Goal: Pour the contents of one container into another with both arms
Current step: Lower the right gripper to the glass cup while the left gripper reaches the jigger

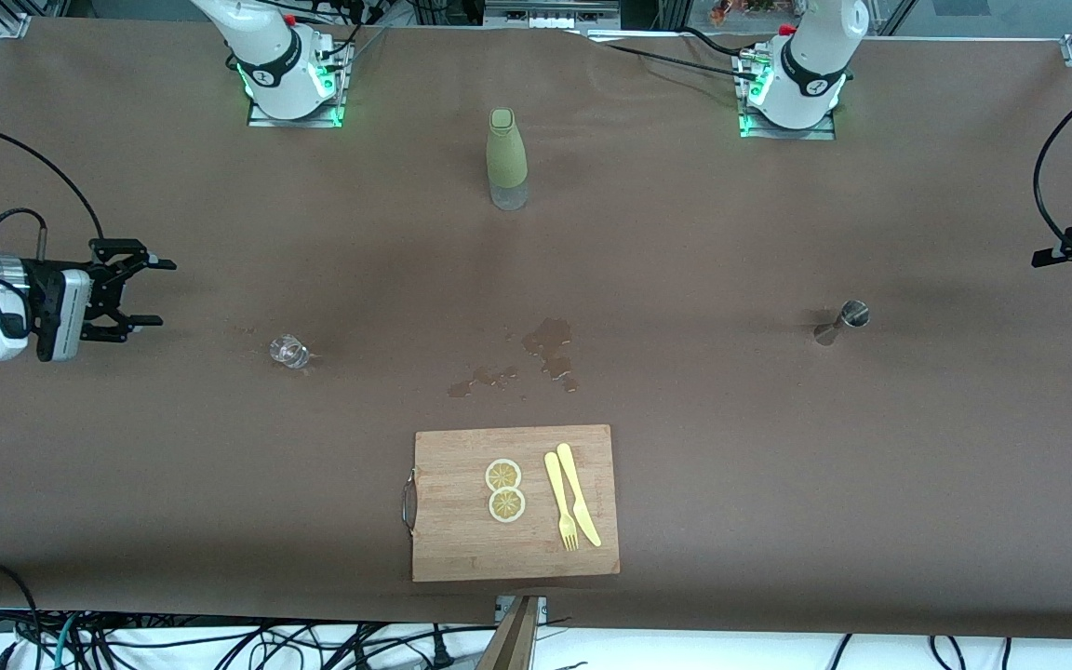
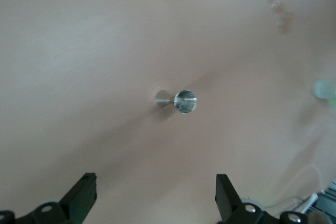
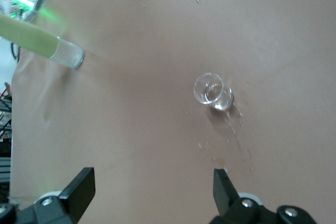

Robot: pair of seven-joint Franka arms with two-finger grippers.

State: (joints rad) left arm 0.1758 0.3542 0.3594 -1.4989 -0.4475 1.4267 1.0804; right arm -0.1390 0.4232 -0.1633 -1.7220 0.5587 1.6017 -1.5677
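A tiny clear glass cup (image 1: 290, 352) (image 3: 211, 90) stands upright toward the right arm's end of the table, with a few droplets beside it. My right gripper (image 1: 167, 293) (image 3: 153, 174) hovers over the table's end beside the cup, well apart from it, open and empty. A small silver jigger (image 1: 854, 314) (image 2: 185, 101) stands upright toward the left arm's end. My left gripper (image 1: 1060, 277) (image 2: 156, 182) hangs over that end of the table, clear of the jigger, open with nothing between its fingers.
A tall olive-green bottle (image 1: 506, 158) (image 3: 47, 44) stands between the two bases. A wet spill (image 1: 550, 349) marks the middle of the table. Nearer the front camera lies a wooden cutting board (image 1: 462, 549) with two lemon slices, a yellow fork and a yellow knife.
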